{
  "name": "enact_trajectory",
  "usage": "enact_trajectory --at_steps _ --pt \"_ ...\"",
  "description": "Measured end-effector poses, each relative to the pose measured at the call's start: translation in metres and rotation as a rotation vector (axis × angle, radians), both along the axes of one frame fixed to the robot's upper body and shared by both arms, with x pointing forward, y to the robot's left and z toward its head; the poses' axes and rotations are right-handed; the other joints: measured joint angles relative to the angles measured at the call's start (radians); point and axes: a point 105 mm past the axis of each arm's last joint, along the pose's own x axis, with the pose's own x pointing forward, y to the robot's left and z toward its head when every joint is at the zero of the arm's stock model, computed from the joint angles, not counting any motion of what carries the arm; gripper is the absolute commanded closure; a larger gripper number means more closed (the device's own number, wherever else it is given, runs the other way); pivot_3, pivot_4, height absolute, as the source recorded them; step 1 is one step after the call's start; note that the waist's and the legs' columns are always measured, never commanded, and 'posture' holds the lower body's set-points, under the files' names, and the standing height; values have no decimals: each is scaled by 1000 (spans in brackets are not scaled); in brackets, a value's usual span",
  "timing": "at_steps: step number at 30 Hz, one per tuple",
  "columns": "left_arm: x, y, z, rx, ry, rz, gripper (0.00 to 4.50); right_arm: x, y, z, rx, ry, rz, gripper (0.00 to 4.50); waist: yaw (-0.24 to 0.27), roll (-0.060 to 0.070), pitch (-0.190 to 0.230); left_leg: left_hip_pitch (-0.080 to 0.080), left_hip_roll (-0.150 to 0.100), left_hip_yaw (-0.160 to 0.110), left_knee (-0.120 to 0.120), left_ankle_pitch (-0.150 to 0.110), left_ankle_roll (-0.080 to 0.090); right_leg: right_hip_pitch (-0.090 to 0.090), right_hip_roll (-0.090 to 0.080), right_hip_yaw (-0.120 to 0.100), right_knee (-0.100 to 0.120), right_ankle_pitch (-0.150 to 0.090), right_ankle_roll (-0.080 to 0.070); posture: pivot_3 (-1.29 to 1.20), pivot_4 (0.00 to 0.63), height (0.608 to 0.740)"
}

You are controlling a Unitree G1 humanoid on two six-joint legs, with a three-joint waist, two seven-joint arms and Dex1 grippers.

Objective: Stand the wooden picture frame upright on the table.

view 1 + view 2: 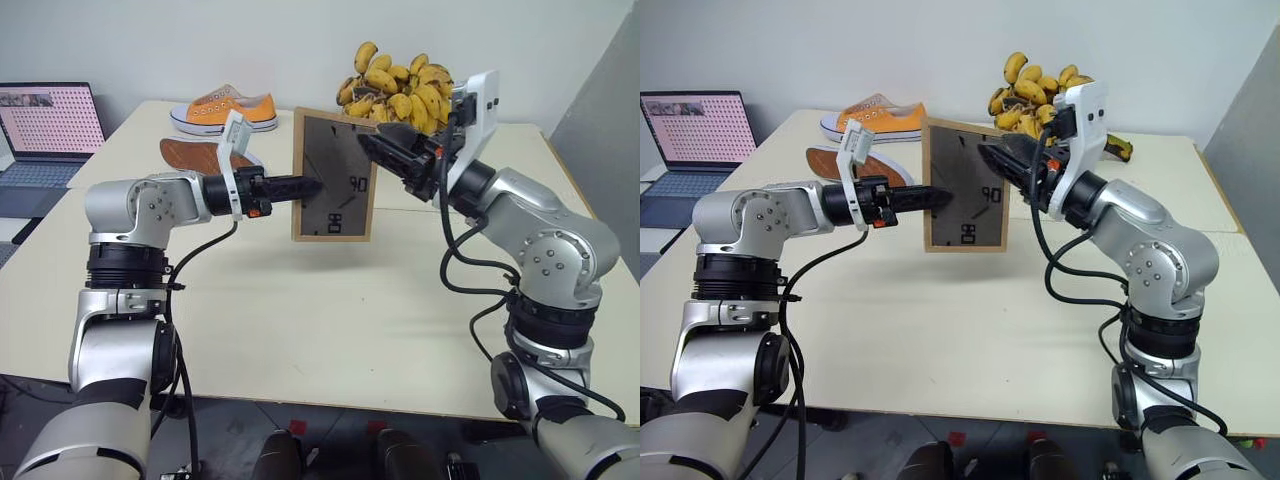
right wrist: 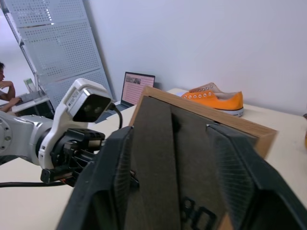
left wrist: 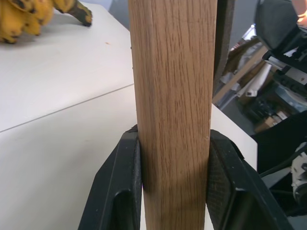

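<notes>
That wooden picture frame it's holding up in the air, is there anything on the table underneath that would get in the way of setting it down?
Nothing visible does. The wooden picture frame is clamped by the left gripper above a bare stretch of the table. The bananas, orange shoe and laptop all lie farther back or off to the side.

Wooden picture frame (image 1: pixel 333 175) held upright above table (image 1: pixel 300 320), dark back facing camera. Left gripper (image 1: pixel 312 186) clamps its left edge; right gripper (image 1: pixel 375 145) at top right corner. Bananas (image 1: pixel 400 85), orange shoe (image 1: pixel 225 110) behind.
</notes>
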Motion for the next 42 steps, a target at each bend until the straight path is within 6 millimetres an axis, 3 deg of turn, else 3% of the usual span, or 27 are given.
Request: enact_trajectory --at_steps 4,13,20,28,36,42 --pt "-2 -6 -2 8 3 -23 3182 1 9 -15 -21 43 16 1812 -4 0 0 -1 0 0 0 0 0 -1 0 0 0 0 0 0 150 740" --pt "-4 -13 3 6 -9 -49 3182 3 22 -20 -2 53 42 1812 -6 0 0 -1 0 0 0 0 0 -1 0 0 0 0 0 0 150 740" --pt "-2 -15 4 4 -12 -49 3182 5 20 -19 -22 19 20 1812 -6 0 0 -1 0 0 0 0 0 -1 0 0 0 0 0 0 150 740" --pt "1 -14 4 3 -11 -38 3182 19 0 -21 -63 -13 -58 1812 -6 0 0 -1 0 1 0 0 0 -1 0 1 0 0 0 0 150 740" --pt "6 -14 5 -3 -16 -26 3182 13 16 -29 -20 31 -23 1812 -6 0 0 -1 0 1 0 0 0 -2 0 1 0 0 0 0 150 740" --pt "16 -8 5 -7 -28 4 3182 10 16 -28 -6 52 -40 1812 -6 0 0 -1 0 1 0 0 0 -2 0 0 0 0 0 0 150 740"
